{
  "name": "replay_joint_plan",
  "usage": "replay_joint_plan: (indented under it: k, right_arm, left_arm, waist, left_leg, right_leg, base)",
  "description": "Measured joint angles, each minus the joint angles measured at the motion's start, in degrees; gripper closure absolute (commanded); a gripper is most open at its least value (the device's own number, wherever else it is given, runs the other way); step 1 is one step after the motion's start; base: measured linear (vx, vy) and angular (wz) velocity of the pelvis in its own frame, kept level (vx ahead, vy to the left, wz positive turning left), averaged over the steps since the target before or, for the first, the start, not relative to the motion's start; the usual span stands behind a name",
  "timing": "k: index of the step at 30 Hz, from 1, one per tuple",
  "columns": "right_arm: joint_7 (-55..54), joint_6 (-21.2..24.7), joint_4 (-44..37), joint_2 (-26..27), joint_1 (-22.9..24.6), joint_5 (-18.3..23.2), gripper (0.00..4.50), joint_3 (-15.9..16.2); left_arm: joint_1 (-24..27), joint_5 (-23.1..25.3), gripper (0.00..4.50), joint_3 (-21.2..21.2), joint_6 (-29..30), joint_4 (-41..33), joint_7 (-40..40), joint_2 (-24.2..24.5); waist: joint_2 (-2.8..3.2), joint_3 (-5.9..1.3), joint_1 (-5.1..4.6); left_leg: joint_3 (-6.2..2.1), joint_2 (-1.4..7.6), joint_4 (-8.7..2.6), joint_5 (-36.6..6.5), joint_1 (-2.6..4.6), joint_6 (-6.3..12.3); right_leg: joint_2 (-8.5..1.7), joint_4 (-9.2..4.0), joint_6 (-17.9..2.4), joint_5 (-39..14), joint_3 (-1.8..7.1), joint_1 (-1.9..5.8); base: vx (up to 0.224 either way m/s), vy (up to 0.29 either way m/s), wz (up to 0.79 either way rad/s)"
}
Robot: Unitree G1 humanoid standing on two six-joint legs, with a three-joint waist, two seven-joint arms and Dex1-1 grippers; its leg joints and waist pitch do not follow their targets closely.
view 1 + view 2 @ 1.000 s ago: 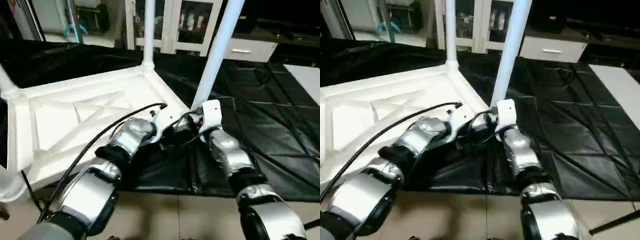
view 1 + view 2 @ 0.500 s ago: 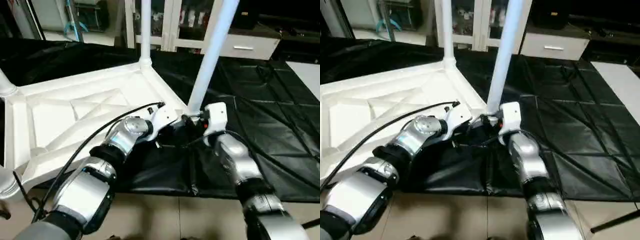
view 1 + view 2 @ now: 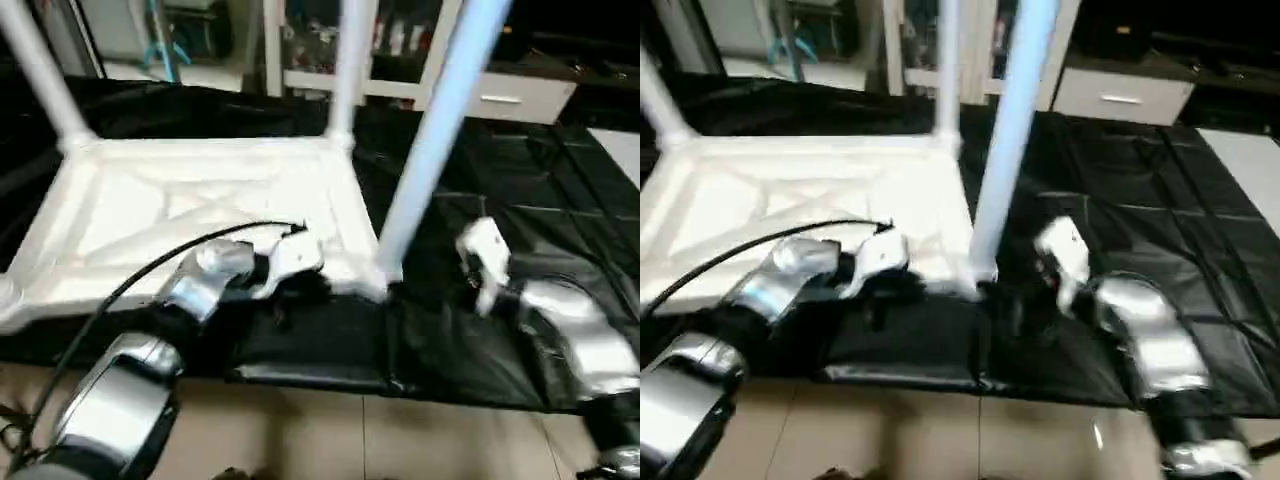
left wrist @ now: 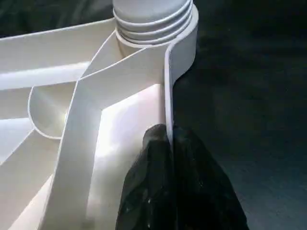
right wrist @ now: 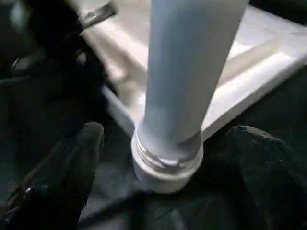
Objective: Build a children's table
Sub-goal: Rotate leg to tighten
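Head views: tabletop (image 3: 200, 210) upside down on black sheet (image 3: 520, 180), sockets up, legs (image 3: 440, 130) standing.

Left wrist: left end effector (image 4: 170, 182) clamped on rim, steadying.

Right wrist: right end effector (image 5: 165, 167) spread wide, flanking near-corner leg.

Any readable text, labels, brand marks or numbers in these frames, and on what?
None readable.
The tabletop, its legs and the black sheet carry no visible print.
Items behind the cabinet's glass doors are too blurred to read.
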Motion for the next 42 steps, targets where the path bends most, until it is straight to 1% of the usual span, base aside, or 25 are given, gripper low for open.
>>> replay_joint_plan:
  k: [3,5,8,10,13,16,17,18,22,23,24,28,30,31,32,37,42]
  right_arm:
    - [3.03,1.68,-0.30,-3.36,0.43,-0.16,0.08,1.12]
    - [3.07,1.94,-0.27,-4.19,0.41,-1.45,0.08,1.47]
    - [3.01,2.62,-0.27,-3.50,0.35,-2.22,0.08,2.39]
    - [3.59,2.63,-0.09,-2.73,0.23,-2.34,0.08,3.58]
    - [6.32,2.68,1.30,-1.10,-1.24,-1.97,0.08,5.28]
    - [8.94,2.57,3.36,-0.34,-3.18,-1.48,0.08,6.02]
    - [9.59,2.39,4.63,-0.03,-4.01,-1.53,0.22,6.25]
    - [10.09,2.24,5.78,0.19,-4.72,-1.68,0.22,6.34]
    - [11.49,0.23,10.93,0.89,-7.82,-2.50,0.63,7.15]
    - [11.87,-0.09,11.31,0.89,-8.09,-2.56,0.73,7.46]
    - [12.40,-0.37,11.62,0.93,-8.32,-2.67,0.73,7.65]
    - [13.95,-1.09,12.47,0.95,-9.03,-3.02,1.19,8.26]
    - [14.91,-1.20,13.33,1.17,-9.52,-3.14,1.27,8.34]
    - [15.66,-1.24,13.87,1.35,-9.65,-3.14,1.48,8.34]
    - [16.14,-1.24,14.14,1.47,-9.65,-3.13,1.48,8.34]
    - [17.07,-1.42,15.31,1.56,-9.81,-2.73,1.85,8.31]
    - [17.44,-2.13,16.14,1.64,-9.87,-2.25,1.91,8.31]
  left_arm:
    - [2.02,-1.06,4.50,-0.01,0.03,-3.34,-4.31,1.77]
    - [2.86,-1.82,4.50,-0.12,0.02,-4.67,-6.83,2.63]
    - [3.43,-2.16,4.50,-0.44,0.21,-5.93,-8.28,2.79]
    - [3.80,-2.24,4.50,-0.62,0.80,-6.91,-9.18,2.74]
    - [4.25,-2.28,4.50,-1.15,1.94,-8.65,-9.94,2.53]
    - [4.29,-2.25,4.50,-1.38,2.23,-9.03,-10.02,2.49]
    - [4.30,-2.25,4.50,-1.39,2.42,-9.11,-10.06,2.57]
    - [4.33,-2.25,4.50,-1.40,2.61,-9.30,-10.06,2.57]
    - [4.53,-2.09,4.50,-1.49,3.61,-10.32,-10.12,3.13]
    - [4.62,-2.05,4.50,-1.59,3.86,-10.73,-10.16,3.23]
    - [4.65,-2.04,4.50,-1.66,4.04,-10.94,-10.31,3.38]
    - [4.71,-2.04,4.50,-1.78,4.16,-11.23,-10.56,3.62]
    - [4.71,-2.04,4.50,-1.81,4.17,-11.23,-10.56,3.65]
    - [4.71,-2.04,4.50,-1.86,4.17,-11.23,-10.59,3.65]
    - [4.71,-2.05,4.50,-1.90,4.16,-11.23,-10.64,3.64]
    - [4.71,-2.05,4.50,-1.96,4.16,-11.24,-11.11,3.64]
    - [4.70,-2.03,4.50,-2.01,4.19,-11.24,-11.22,3.63]
  waist:
    - [0.01,-0.01,0.13]
    - [0.01,-0.01,0.16]
    - [0.00,-0.01,0.48]
    - [0.00,-0.01,0.76]
    - [-0.04,0.00,1.32]
    - [-0.06,-0.01,1.49]
    - [-0.09,-0.03,1.47]
    - [-0.09,-0.03,1.48]
    - [-0.10,-0.02,1.51]
    - [-0.09,-0.03,1.51]
    - [-0.09,-0.03,1.48]
    - [-0.09,-0.03,1.35]
    - [-0.09,-0.03,1.34]
    - [-0.10,-0.03,1.35]
    - [-0.09,-0.03,1.37]
    - [-0.09,-0.03,1.40]
    - [-0.09,-0.03,1.39]
  left_leg:
    - [0.02,0.00,-0.01,0.00,0.03,0.00]
    - [0.01,0.01,-0.02,0.00,0.05,-0.01]
    - [0.01,0.01,-0.02,0.00,0.06,-0.01]
    - [0.02,0.01,-0.02,0.00,0.05,-0.01]
    - [0.05,0.00,0.00,0.00,0.00,-0.01]
    - [0.08,0.00,0.03,0.00,0.00,0.00]
    - [0.08,0.00,0.04,0.00,0.00,0.00]
    - [0.08,0.01,0.04,0.00,-0.02,0.00]
    - [0.09,0.02,0.06,0.00,-0.02,0.00]
    - [0.09,0.02,0.06,0.00,-0.02,0.00]
    - [0.09,0.02,0.06,0.00,-0.03,0.00]
    - [0.11,0.03,0.06,0.00,-0.02,0.00]
    - [0.11,0.03,0.07,0.00,-0.01,0.00]
    - [0.11,0.03,0.07,0.00,-0.01,0.00]
    - [0.11,0.03,0.08,0.00,-0.01,0.00]
    - [0.11,0.03,0.08,0.00,0.01,0.00]
    - [0.11,0.03,0.09,0.00,0.02,0.01]
  right_leg:
    - [-0.01,0.01,0.00,0.00,0.02,0.01]
    - [0.00,0.05,0.02,-0.01,-0.01,0.01]
    - [0.00,0.08,0.03,-0.01,-0.01,0.00]
    - [-0.01,0.07,0.03,-0.02,0.01,0.01]
    - [-0.04,0.07,0.02,-0.02,0.00,0.00]
    - [-0.05,0.07,0.01,-0.02,0.01,0.01]
    - [-0.05,0.07,0.01,-0.02,0.01,0.00]
    - [-0.05,0.09,0.01,-0.02,0.00,0.00]
    - [-0.05,0.13,0.01,-0.02,-0.02,-0.03]
    - [-0.05,0.13,0.01,-0.02,-0.03,-0.03]
    - [-0.05,0.13,0.01,-0.02,-0.02,-0.04]
    - [-0.04,0.14,0.00,-0.03,-0.02,-0.03]
    - [-0.04,0.15,0.00,-0.02,-0.02,-0.03]
    - [-0.04,0.16,0.00,-0.03,-0.02,-0.02]
    - [-0.04,0.16,0.00,-0.02,-0.02,-0.02]
    - [-0.04,0.17,-0.01,-0.03,-0.02,-0.01]
    - [-0.04,0.18,-0.01,-0.02,-0.02,0.00]
  base:
    - [0.000,0.000,0.00]
    - [0.000,0.000,0.00]
    - [0.000,0.000,0.00]
    - [0.000,0.000,0.00]
    - [0.000,0.000,0.00]
    - [0.000,0.000,0.00]
    - [0.000,0.000,0.00]
    - [0.000,0.000,0.00]
    - [0.000,0.000,0.00]
    - [0.000,0.000,0.00]
    - [0.000,0.000,0.00]
    - [0.000,0.000,0.00]
    - [0.000,0.000,0.00]
    - [0.000,0.000,0.00]
    - [0.000,0.000,0.00]
    - [0.000,0.000,0.00]
    - [0.000,0.000,0.00]
